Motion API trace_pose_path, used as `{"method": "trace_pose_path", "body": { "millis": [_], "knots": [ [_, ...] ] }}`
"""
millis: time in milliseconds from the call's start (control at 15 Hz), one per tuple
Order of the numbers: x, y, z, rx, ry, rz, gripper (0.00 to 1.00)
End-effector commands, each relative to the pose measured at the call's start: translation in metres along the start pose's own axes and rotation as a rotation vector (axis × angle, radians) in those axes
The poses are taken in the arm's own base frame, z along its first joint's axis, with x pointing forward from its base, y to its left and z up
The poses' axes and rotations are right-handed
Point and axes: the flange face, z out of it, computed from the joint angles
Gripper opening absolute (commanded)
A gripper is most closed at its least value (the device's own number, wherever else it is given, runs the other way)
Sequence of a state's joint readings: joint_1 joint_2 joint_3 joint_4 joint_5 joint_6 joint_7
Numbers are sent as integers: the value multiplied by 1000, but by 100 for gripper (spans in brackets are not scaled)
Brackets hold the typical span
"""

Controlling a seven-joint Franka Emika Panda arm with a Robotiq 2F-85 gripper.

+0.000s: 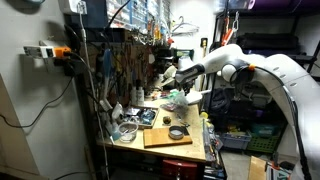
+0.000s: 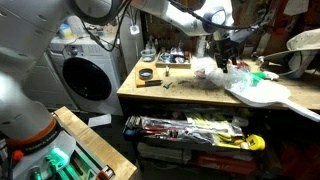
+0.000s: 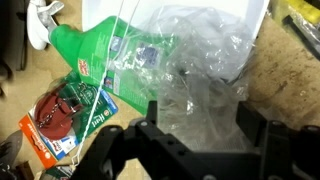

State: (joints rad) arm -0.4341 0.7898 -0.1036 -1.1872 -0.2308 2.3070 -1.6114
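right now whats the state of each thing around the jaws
clear plastic bag: crumpled, between the jaws
jaws: open, one on either side of the bag
green spray bottle: on its side, white trigger head fitted
carded pack: lying flat beside the bottle
black roll: lying flat on the wooden board

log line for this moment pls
tool: open, over bag | bag: clear plastic, crumpled, on bench | green bottle: lying beside bag
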Motion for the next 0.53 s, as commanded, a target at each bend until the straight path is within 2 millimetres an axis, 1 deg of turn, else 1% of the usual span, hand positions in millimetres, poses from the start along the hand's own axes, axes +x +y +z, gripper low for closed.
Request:
{"method": "trace_pose_path", "body": {
  "millis": [0,200,333,400,467],
  "knots": [
    [-8,9,14,24,23,-17,51],
    [-9,12,18,38,26,-17,27],
    [-9,14,18,50,27,-12,13],
    [-8,14,15,61,24,-4,5],
    [-8,15,13,75,21,7,1]
  ]
}}
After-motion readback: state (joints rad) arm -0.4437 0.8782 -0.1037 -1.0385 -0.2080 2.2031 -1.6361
